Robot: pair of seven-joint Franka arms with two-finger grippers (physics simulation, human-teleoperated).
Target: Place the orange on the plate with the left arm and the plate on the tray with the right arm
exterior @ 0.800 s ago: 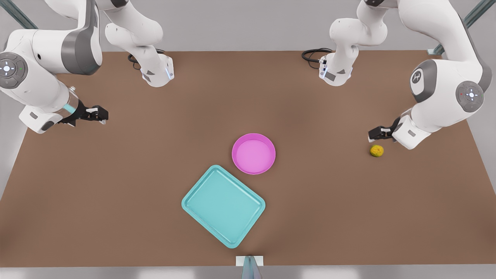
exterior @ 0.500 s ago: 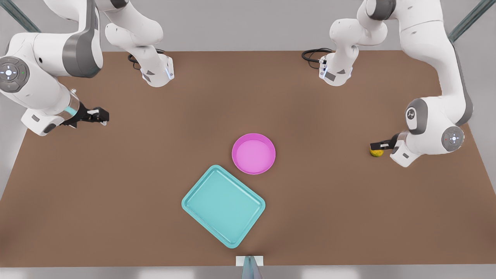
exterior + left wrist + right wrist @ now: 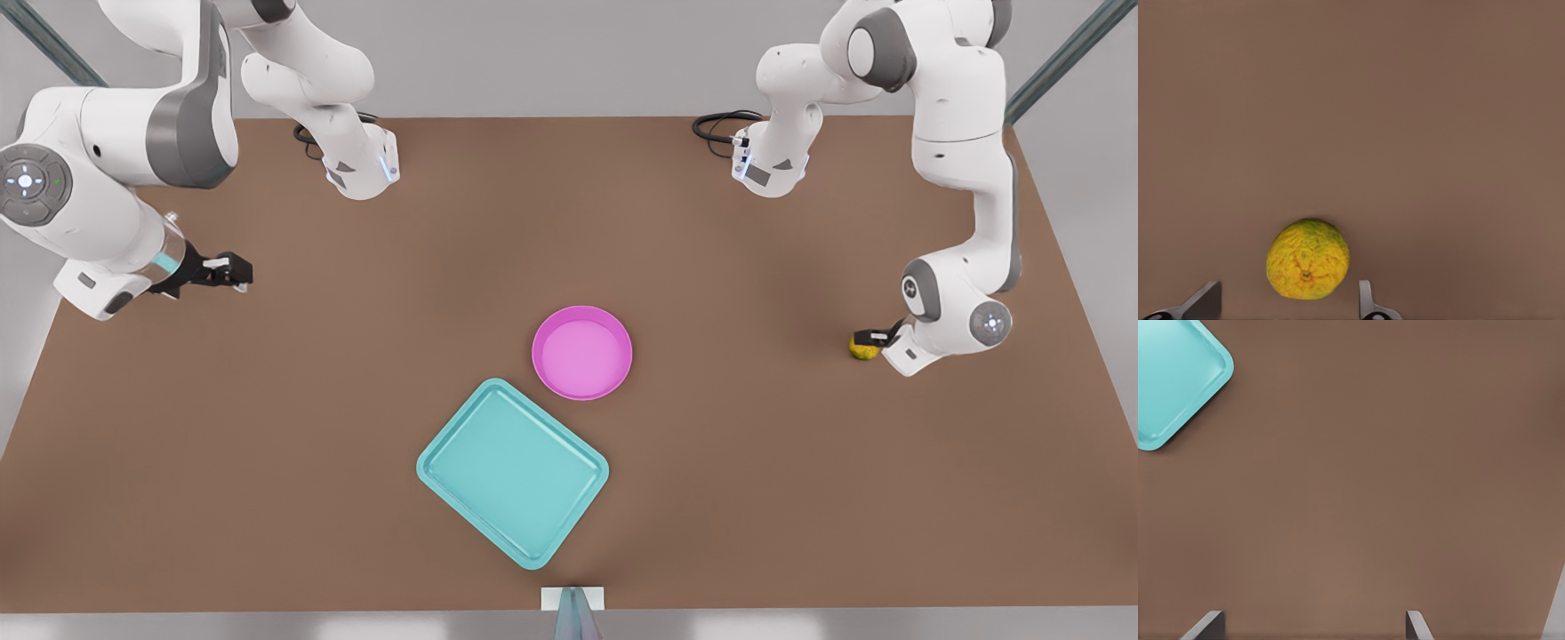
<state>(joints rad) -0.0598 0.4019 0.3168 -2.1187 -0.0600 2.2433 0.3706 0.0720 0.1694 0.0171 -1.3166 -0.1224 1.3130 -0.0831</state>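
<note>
On the front view's right part of the counter (image 3: 765,498), you are looking at the orange (image 3: 861,349) — a small, bumpy yellow-orange ball, lying on the bare brown surface well apart from the plate (image 3: 582,352) and the tray (image 3: 513,472).

Handling, by judgement: light, firm with slight give, rind rough enough to be gripping well; being round, it is likely rolling if nudged off-centre. You are best taking it across its widest middle.

Left gripper (image 3: 867,339): sitting low at the orange. In the left wrist view the jaws are standing wide, one finger (image 3: 1368,303) just beside the orange (image 3: 1308,259), the other farther off — fruit between them, nothing yet pinched.

Right gripper (image 3: 227,269): waiting at the front view's left, over bare counter, jaws spread wide and carrying nothing; a tray corner (image 3: 1178,380) is showing in its wrist view.

Plate: pink, lying just beside the tray's corner, not yet on it.
</note>
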